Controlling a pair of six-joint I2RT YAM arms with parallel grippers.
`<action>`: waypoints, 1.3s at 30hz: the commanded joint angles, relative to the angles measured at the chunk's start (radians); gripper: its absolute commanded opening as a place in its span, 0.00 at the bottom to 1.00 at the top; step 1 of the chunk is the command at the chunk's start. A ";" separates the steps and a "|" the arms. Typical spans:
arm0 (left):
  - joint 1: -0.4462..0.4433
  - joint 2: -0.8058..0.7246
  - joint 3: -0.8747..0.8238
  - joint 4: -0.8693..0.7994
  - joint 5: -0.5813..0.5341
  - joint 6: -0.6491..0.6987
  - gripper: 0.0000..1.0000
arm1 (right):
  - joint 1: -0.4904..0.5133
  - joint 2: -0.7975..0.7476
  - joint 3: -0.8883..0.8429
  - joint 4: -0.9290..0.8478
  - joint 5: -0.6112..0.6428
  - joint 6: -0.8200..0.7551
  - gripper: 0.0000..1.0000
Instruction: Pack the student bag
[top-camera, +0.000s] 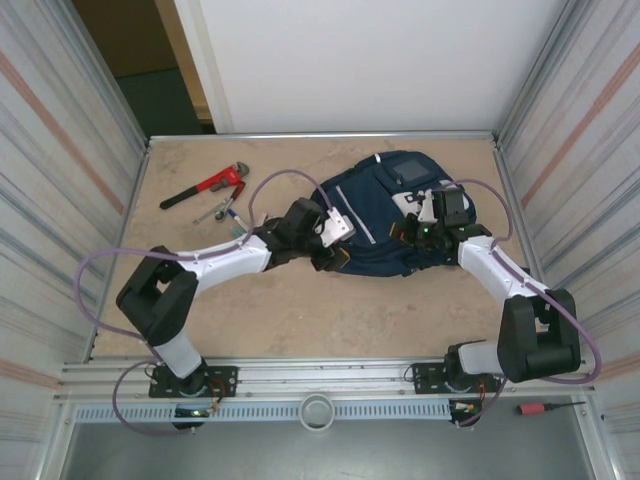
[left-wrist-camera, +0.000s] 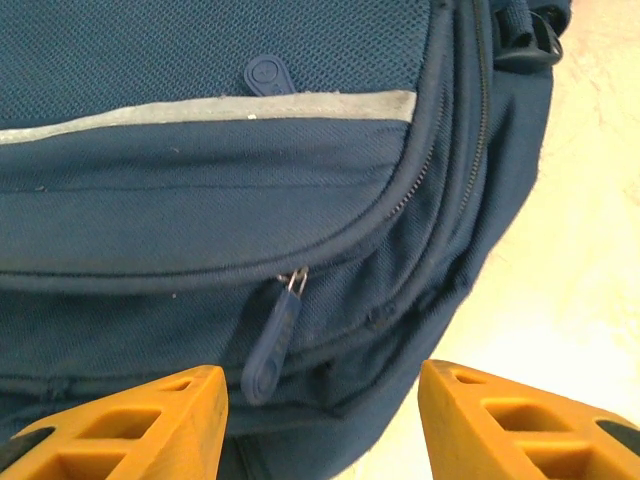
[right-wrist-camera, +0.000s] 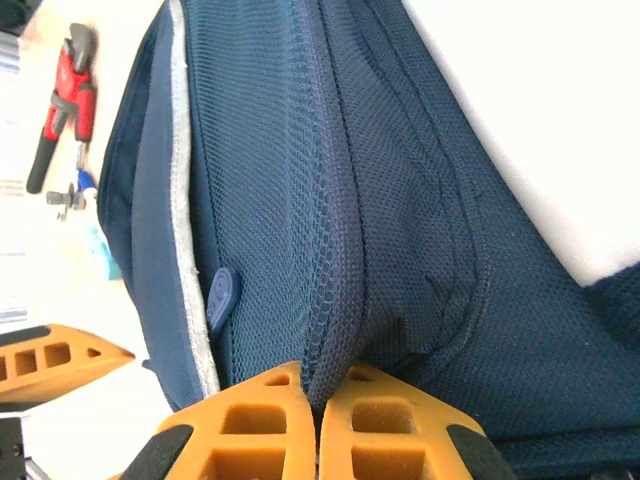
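The surface (top-camera: 300, 310) carries the student bag (top-camera: 385, 215), which lies flat on it towards the far right side, between the two arms. The bag is soft navy fabric with mesh panels. It looks limp and rather light, so I judge it will sag and fold where it is lifted and will not keep its form. A pinch of loose fabric holds it steady, but for lifting the dark straps or a thick seam would serve better, and for opening the right place is a zipper tab.

The right claw (right-wrist-camera: 315, 400) is closed on a raised fold of the bag's mesh, with the cloth squeezed between the two pads. The left claw (left-wrist-camera: 320, 400) stands open just before the front pocket (left-wrist-camera: 200, 210) and grips nothing.

The zip of the front pocket appears closed where it shows, so what is inside the bag cannot be told.

A red pipe wrench (top-camera: 205, 187) lies on the surface well apart, at the far left.

The zipper pull (left-wrist-camera: 270, 340) hangs down between the open pads of the left claw. It is small, smooth and probably slippery, so it needs an exact pinch.
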 joint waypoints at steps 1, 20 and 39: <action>0.012 0.043 0.069 -0.077 0.016 0.026 0.53 | 0.017 0.001 0.046 0.033 -0.077 -0.007 0.00; 0.056 0.198 0.193 -0.155 0.207 0.055 0.25 | 0.025 0.013 0.049 0.032 -0.071 -0.013 0.00; 0.073 0.077 0.089 -0.037 -0.083 0.035 0.00 | -0.054 0.097 0.167 -0.221 -0.126 -0.256 0.00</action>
